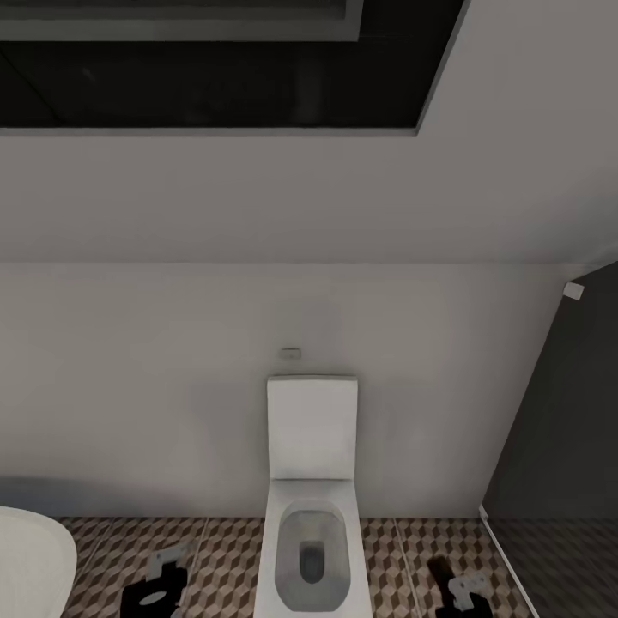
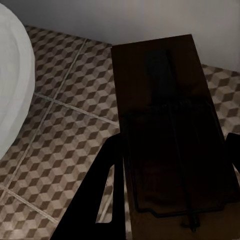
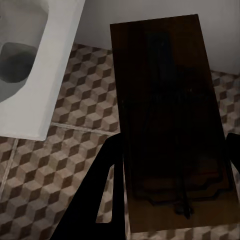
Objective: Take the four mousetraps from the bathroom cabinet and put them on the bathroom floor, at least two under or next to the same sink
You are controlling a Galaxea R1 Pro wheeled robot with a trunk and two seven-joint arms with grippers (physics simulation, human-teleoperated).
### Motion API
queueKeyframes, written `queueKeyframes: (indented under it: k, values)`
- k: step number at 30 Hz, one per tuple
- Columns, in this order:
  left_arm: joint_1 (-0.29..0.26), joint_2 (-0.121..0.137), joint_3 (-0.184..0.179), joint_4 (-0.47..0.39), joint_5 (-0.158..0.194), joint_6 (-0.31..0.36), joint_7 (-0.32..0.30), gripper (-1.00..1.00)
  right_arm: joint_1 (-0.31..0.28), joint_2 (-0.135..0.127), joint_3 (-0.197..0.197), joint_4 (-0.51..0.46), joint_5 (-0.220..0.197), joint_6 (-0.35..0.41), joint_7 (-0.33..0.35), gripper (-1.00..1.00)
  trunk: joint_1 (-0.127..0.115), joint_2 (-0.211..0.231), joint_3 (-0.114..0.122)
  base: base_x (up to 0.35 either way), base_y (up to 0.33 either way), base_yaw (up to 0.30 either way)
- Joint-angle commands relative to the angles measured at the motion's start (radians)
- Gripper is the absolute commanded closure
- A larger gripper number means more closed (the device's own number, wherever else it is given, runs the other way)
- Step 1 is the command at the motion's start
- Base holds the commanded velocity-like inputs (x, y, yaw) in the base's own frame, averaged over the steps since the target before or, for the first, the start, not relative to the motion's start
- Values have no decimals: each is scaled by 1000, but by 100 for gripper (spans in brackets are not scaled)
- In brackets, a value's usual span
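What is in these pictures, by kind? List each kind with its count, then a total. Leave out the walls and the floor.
Mousetraps: 2, a mousetrap in the left gripper and a mousetrap in the right gripper
Grippers: 2
Toilet: 1
Bathtub: 1
Total: 6

Open patterned floor point(image 1: 223, 558) on both sides of toilet point(image 1: 313, 515), tub rim point(image 1: 30, 562) crowding far left, wall point(image 1: 172, 386) behind

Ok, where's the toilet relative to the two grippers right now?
In the head view the toilet stands against the wall at centre, between the left gripper and the right gripper, each holding a mousetrap over the tiled floor.
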Motion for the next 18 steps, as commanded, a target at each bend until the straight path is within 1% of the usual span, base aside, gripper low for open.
queueKeyframes:
  k: [1, 8, 14, 18]
  values:
    - [0, 2, -9, 6, 10, -1, 10, 100, 0, -1, 4, -1, -12, -11, 4, 100, 0, -1, 0, 0, 0, 0]
    - [0, 7, -8, 32, 16, -3, -5, 100, 0, 0, 4, -3, -12, -53, -9, 100, 0, -1, 0, 0, 0, 0]
    - [0, -2, -9, 34, 18, -4, -7, 100, 0, -1, 5, -4, -12, -59, -12, 100, 0, -1, 0, 0, 0, 0]
    - [0, 0, -9, 33, 18, -4, -7, 100, 0, 0, 7, -3, -11, -60, -15, 100, 0, -1, 0, 0, 0, 0]
